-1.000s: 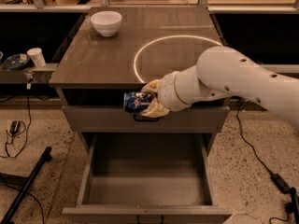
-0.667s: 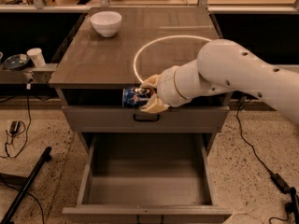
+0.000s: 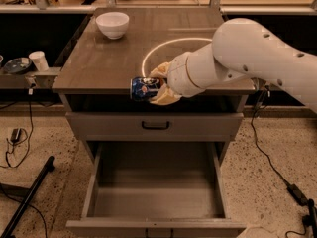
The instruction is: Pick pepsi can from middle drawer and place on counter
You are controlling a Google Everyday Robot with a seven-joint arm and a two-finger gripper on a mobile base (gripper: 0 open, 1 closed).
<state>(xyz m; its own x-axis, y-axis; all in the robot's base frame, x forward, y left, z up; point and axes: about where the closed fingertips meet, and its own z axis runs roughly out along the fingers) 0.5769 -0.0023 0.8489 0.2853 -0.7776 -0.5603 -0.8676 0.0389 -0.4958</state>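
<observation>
Glossy grey-brown counter top (image 3: 109, 63) spreads just beyond your tan two-finger gripper (image 3: 155, 87), which is clamped on the small dark-blue pepsi can (image 3: 141, 89), held sideways, long axis left-right, at the counter's front edge.

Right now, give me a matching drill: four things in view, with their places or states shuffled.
1 dark-blue pepsi can
2 round white bowl
3 wide grey-brown middle drawer
4 two-finger gripper

A pulled open, lowest in view
B back left of the glossy grey-brown counter
C gripped sideways, label showing
D at the counter's front edge, clamped on the pepsi can

Pairs: 1-C, 2-B, 3-A, 4-D
</observation>
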